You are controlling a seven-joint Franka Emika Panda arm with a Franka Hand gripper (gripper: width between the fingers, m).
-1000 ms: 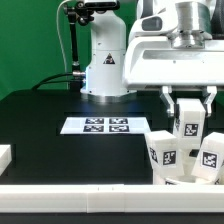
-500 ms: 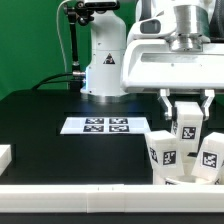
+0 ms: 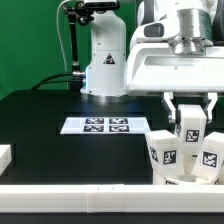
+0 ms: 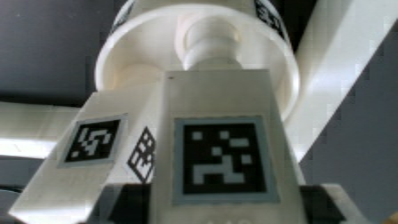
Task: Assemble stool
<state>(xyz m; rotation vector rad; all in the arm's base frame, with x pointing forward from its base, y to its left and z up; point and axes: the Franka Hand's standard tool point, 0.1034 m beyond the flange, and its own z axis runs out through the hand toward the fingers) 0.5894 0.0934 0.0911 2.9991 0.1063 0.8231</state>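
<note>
While a leg (image 3: 190, 128) is held upright between the jaws of the gripper (image 3: 190, 108), the step in hand is judged to be the fitting of that leg to the seat. The held leg is seen at the exterior view's right, just above and behind the other white parts. In the wrist view the same leg (image 4: 214, 150) fills the frame, its tag facing the camera, with a round white part (image 4: 178, 50) beyond it, taken to be the seat with its socket; how close leg and socket are cannot be told. The jaws are closed on the leg's sides.

Two more legs are counted in the exterior view: one (image 3: 165, 152) just left of the held leg and one (image 3: 210, 152) just right of it, both tagged and standing at the near right of the bench (image 3: 40, 120). These look already fixed to the seat, since their lower ends are seen meeting it above the white rail (image 3: 90, 198) along the near edge.

For the next move, the leg's end would have to be lined up with a socket and then pressed or turned home; a tilt would likely cause jamming.

Farther out, one marker board (image 3: 105, 125) lies flat at mid-bench, and one small white block (image 3: 5, 155) sits at the near left.
</note>
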